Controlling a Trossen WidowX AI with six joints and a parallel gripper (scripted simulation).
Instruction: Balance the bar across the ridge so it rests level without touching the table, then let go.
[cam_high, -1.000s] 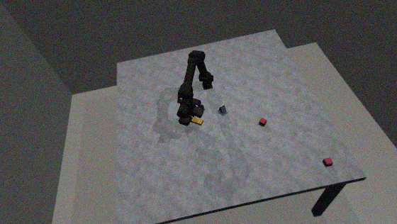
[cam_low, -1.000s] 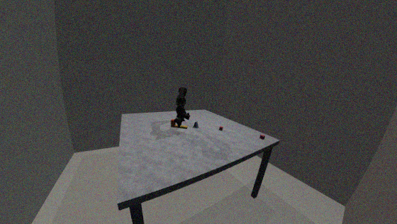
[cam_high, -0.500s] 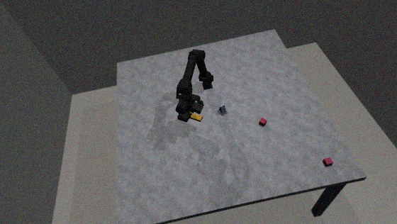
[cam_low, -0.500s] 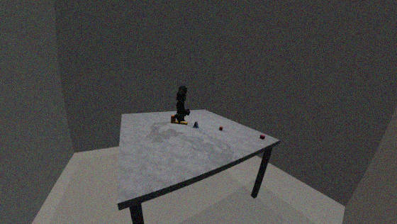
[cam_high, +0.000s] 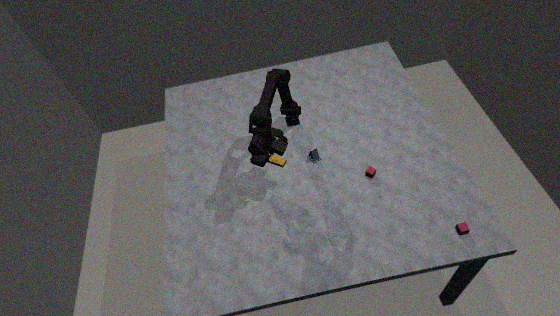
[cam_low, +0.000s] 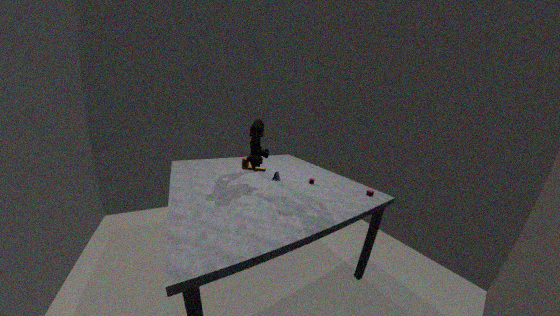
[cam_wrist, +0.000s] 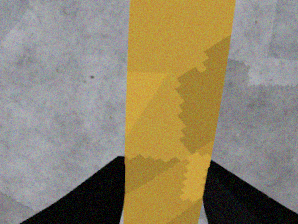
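The yellow bar is held in my gripper, with one black finger against each long side. The bar looks roughly level and raised above the table. An orange-red block shows at the bar's left end in the exterior view; in the top view that end is hidden behind the gripper. The small dark grey ridge stands on the table to the right of the bar, apart from it.
One red cube lies to the right of the ridge. A second red cube lies farther right, near the corner of the grey table. The arm's shadow falls left of and in front of the gripper.
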